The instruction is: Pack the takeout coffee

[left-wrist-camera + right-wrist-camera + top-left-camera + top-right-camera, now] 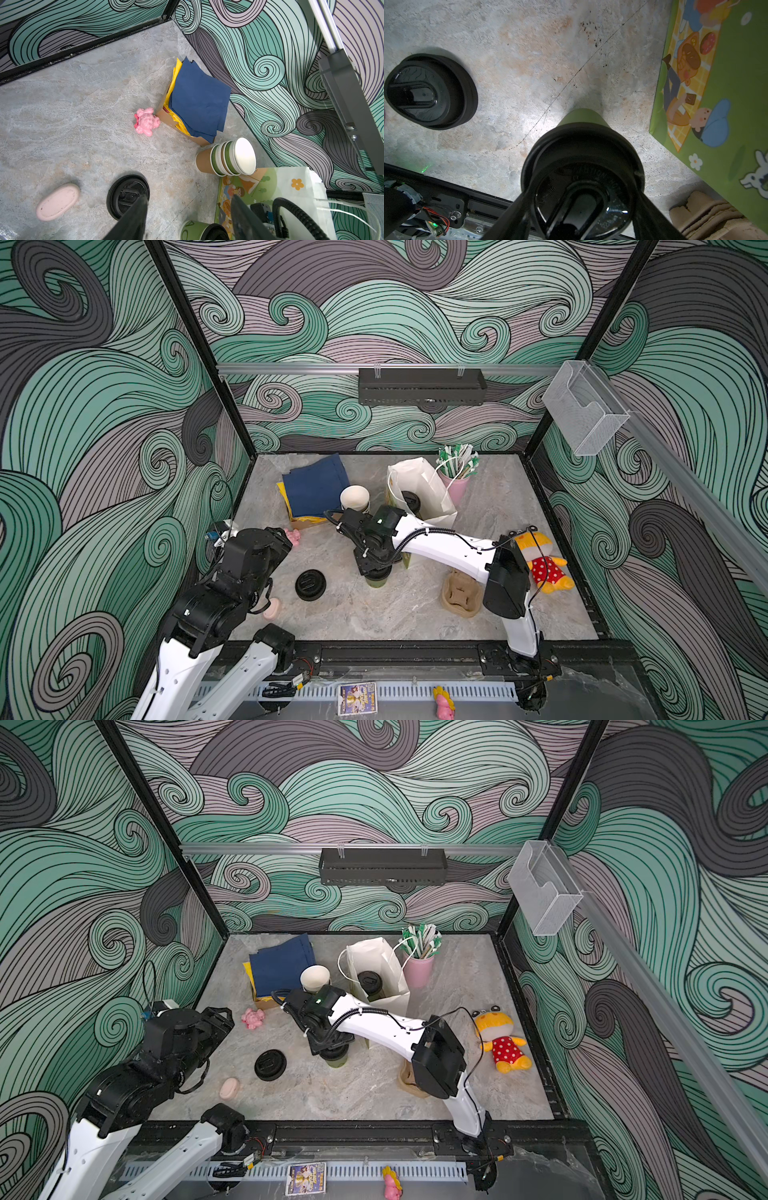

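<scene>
The right end effector (583, 187) is hovering directly over a lidded cup (580, 118) standing on the counter (529, 62), jaws flanking its black lid (583, 145), though whether they are pinching yet I cannot tell; the other cup (370, 982) is sitting beyond it in the white bag (392, 977). Light, thin-walled paper is likely crushing easily, so gripping gently at the stiff rim under the lid is looking safest.
</scene>
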You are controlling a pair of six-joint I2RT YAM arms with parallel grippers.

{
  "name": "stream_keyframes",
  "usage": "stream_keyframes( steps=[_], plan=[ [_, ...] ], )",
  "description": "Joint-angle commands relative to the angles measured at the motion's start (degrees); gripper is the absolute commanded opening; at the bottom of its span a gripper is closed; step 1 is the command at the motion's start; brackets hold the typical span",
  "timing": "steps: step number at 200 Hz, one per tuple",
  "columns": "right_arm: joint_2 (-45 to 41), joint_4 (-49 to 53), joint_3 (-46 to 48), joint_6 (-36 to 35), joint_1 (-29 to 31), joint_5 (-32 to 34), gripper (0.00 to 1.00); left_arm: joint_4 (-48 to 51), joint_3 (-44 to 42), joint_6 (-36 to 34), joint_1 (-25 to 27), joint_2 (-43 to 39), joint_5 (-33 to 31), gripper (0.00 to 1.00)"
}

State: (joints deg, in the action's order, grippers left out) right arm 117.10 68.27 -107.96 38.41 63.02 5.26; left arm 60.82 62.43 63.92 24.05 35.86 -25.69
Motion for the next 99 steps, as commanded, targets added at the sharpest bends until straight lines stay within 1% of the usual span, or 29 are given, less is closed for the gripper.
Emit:
stream_keyframes(
  steps=[1, 24, 49, 70, 87, 99],
  plan=[
    [-3.63, 3.76, 0.69, -1.14, 0.93, 1.41, 0.64, -0.97, 1.02, -1.78, -0.35, 0.13, -0.08, 0.65],
    [-8.56, 6.01, 2.08, -3.48, 2.3, 1.2, 0.64, -6.42, 1.02, -7.22, -0.41, 0.51, 3.92, 0.66],
    [-15.71, 8.81, 4.94, -6.17, 3.06, 0.49, 0.64, -15.68, -0.09, -14.78, -0.41, 1.94, 11.89, 0.69],
    [-21.58, 11.4, 6.04, -8.87, 3.07, -0.79, 0.64, -20.99, -0.68, -17.14, -0.41, 3.79, 17.89, 0.71],
    [-25.97, 13.0, 6.79, -11.42, 3.07, -2.16, 0.66, -27.25, -1.81, -17.34, -0.37, 4.92, 23.23, 0.71],
    [-29.31, 13.54, 8.16, -12.79, 3.02, -2.41, 0.67, -31.56, -1.76, -17.47, -0.34, 6.49, 28.34, 0.71]
  ],
)
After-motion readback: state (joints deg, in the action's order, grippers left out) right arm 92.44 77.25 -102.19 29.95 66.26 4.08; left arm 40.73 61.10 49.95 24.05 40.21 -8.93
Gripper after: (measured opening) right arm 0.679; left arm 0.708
